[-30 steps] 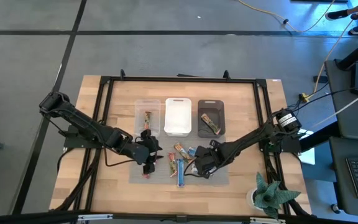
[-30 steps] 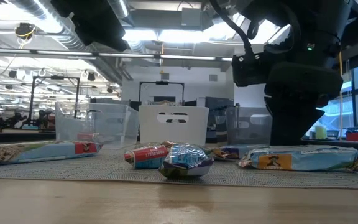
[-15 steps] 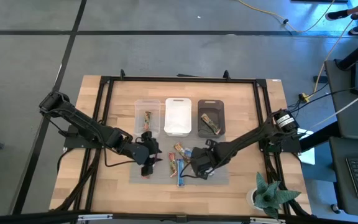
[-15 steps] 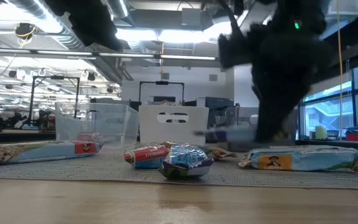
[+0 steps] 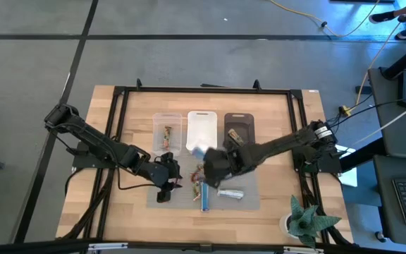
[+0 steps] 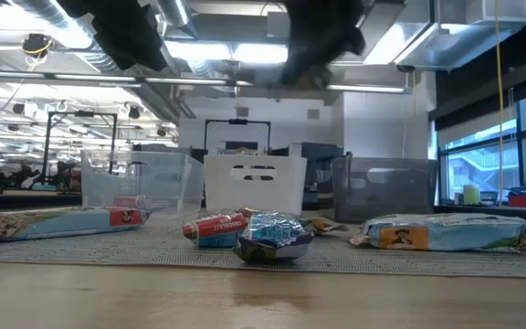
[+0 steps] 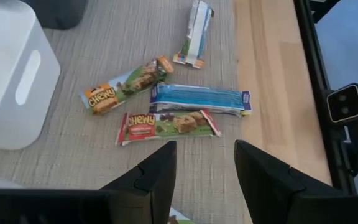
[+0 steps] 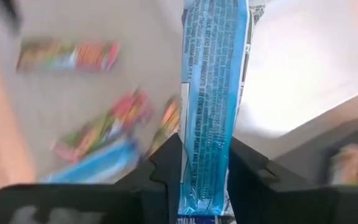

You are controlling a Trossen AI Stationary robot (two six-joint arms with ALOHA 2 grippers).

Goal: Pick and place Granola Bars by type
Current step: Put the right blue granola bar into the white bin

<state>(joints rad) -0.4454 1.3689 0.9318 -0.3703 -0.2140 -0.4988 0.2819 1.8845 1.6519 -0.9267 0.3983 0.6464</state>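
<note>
The right hand (image 5: 204, 156), which a second ago sat low over the right part of the grey mat (image 5: 249, 202), now rides higher and further left, close to the near edge of the white bin (image 5: 201, 130). Its fingers are clamped on a blue-wrapped granola bar (image 8: 207, 93), which stands up between them in the right wrist view. The bar has thus been lifted off the mat, so the pick is done and the placing remains; the white bin looks the likely target, though motion blur in the high view makes the exact position over its rim hard to judge.

The left hand (image 7: 204, 168) hovers over the left part of the mat with its fingers a little apart and nothing between them. In front of it lie a red chewy bar (image 7: 168, 126), a long blue bar (image 7: 199, 99), an orange chewy bar (image 7: 127, 85) and a silver-blue bar (image 7: 194, 32) further off.

The clear bin (image 5: 166, 131) on the left holds one bar and the dark bin (image 5: 239, 132) on the right another. Several bars remain loose on the mat, so the sorting seems less than half done. Nothing blocks the way to the white bin, but the left arm is near and should stay clear. A potted plant (image 5: 303, 219) stands at the desk's (image 5: 280, 113) near right corner, well apart.
</note>
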